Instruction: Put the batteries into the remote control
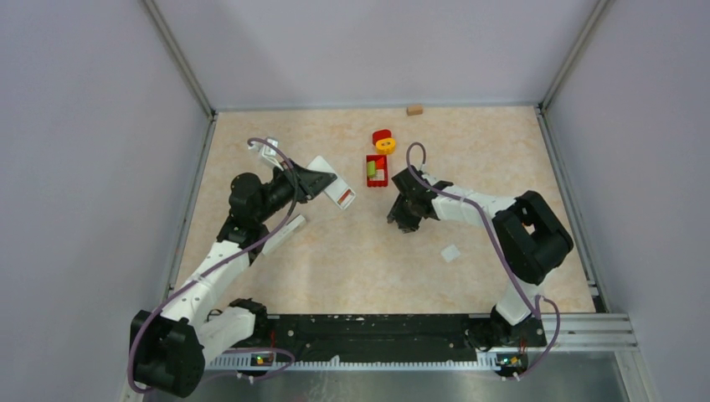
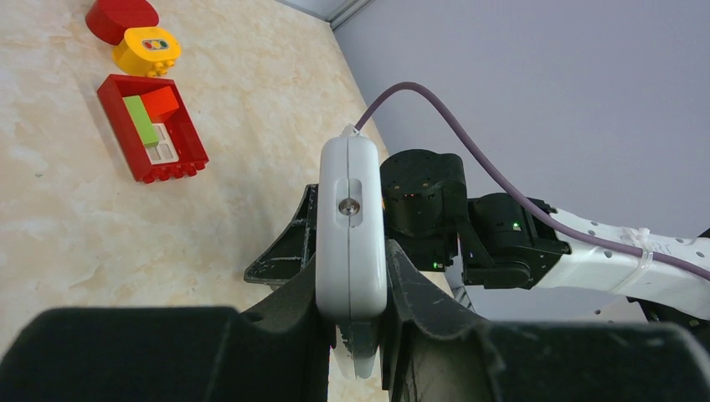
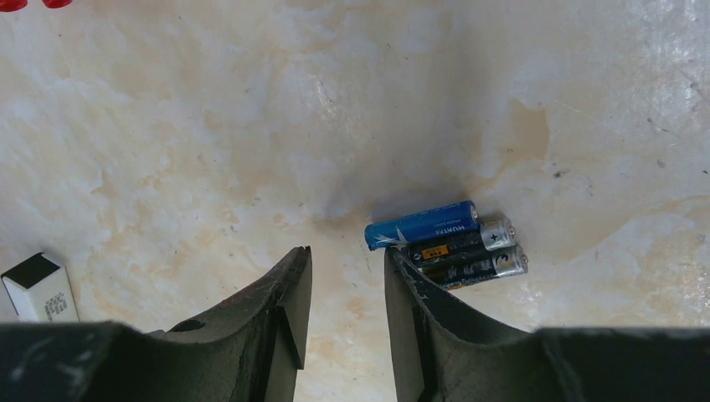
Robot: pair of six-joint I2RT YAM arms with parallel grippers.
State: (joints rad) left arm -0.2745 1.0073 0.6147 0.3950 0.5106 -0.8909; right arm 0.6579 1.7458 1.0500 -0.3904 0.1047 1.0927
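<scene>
At mid-table, the right gripper (image 3: 345, 272) hovers low over the marbled table (image 3: 209, 126), its jaws parted with nothing between them. Three batteries (image 3: 448, 243) lie side by side on the table just beside one finger (image 3: 410, 310): a blue one and two dark ones, touching each other. To the left, the left gripper (image 2: 352, 327) pinches a white remote (image 2: 352, 218) by its front and back faces. A red tray (image 2: 121, 126) holding a green block (image 2: 140, 121) sits just beyond the right gripper, on the far side.

Left arm (image 1: 205, 280) and right arm (image 1: 470, 206): white links, bulky black joints, a purple cable (image 2: 409, 85) looping along each.
</scene>
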